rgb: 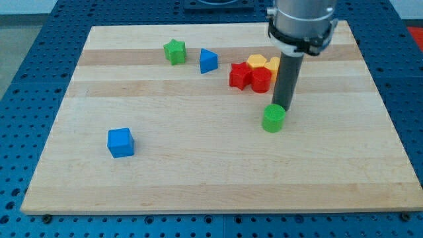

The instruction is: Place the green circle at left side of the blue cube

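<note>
My tip (282,107) is touching the green circle (273,119) from the view's upper right, below the red and yellow blocks (253,73). The blue cube (121,142) is sitting well apart, toward the desk's (198,178) lower left.

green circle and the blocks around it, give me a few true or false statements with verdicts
1. My tip is at the green circle, on its upper right edge. True.
2. The blue cube lies to the view's right of the green circle. False: it lies far to the view's left.
3. The green star touches the blue cube. False: they are well apart.
4. The red blocks and yellow blocks sit clustered together. True.
</note>
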Controlling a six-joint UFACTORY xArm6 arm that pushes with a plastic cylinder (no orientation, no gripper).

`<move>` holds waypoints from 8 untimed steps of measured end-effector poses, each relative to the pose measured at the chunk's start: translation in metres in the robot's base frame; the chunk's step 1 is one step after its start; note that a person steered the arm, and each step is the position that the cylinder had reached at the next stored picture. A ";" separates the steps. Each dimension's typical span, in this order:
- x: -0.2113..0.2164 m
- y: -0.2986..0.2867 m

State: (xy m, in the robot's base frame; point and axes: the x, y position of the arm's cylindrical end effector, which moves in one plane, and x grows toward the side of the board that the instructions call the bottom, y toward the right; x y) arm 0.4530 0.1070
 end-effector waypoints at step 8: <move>0.117 0.039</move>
State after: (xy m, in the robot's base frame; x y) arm 0.5703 0.1465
